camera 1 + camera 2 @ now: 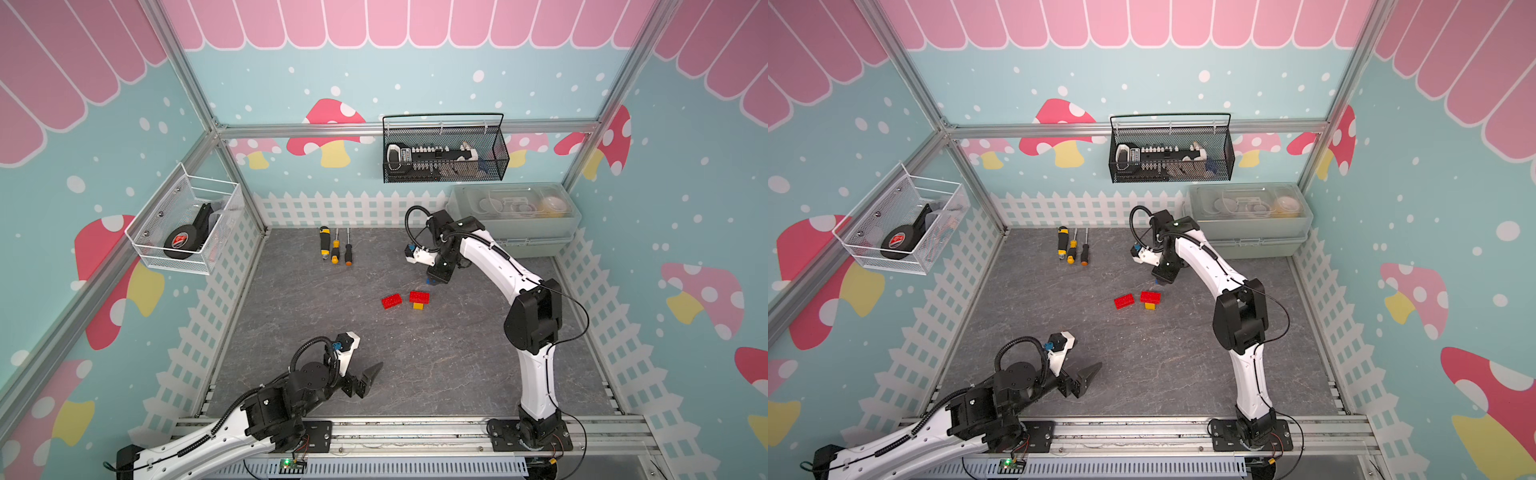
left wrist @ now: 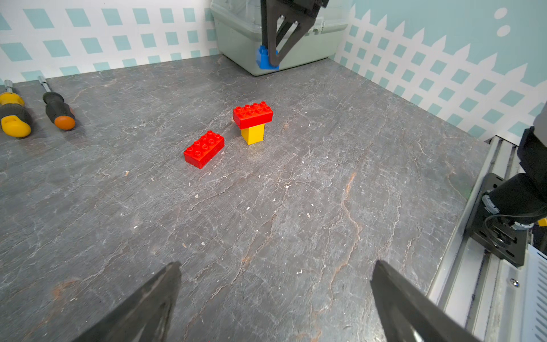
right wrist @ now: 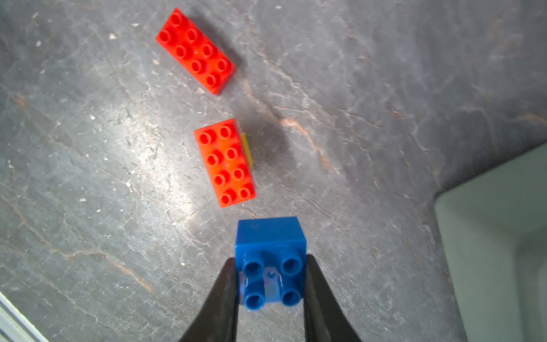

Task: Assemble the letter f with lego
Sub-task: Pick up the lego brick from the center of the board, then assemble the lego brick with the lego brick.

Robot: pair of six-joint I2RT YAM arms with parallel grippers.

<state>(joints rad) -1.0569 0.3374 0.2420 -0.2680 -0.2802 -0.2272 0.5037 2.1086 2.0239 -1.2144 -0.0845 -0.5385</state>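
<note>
The right gripper [image 3: 270,263] is closed narrowly on a small square blue plastic brick [image 3: 270,237], which is clamped between the two black fingers [image 3: 228,296] with its four studs turned toward the wrist camera; the same grip is seen from afar in the left wrist view, where the blue brick [image 2: 264,60] is pinched at the tips.

Just beyond the right gripper's tips, a red rectangular studded plastic brick [image 3: 225,163] is seated on top of a yellow square plastic brick [image 2: 253,133], overhanging it on both sides; farther beyond, apart from that stack, a second red rectangular brick [image 3: 195,50] is laid flat on the grey stone-patterned counter [image 1: 332,332], studs up.

The letter f is not yet formed; only the red-on-yellow pair is joined.

The left gripper [image 2: 275,266] is spread wide and holds nothing; both red bricks are well ahead of it, in both top views.

Two screwdrivers [image 1: 335,245] and a utility knife are lined up off to one side of the right gripper, and a pale translucent plastic storage box [image 1: 515,216] is set behind it.
</note>
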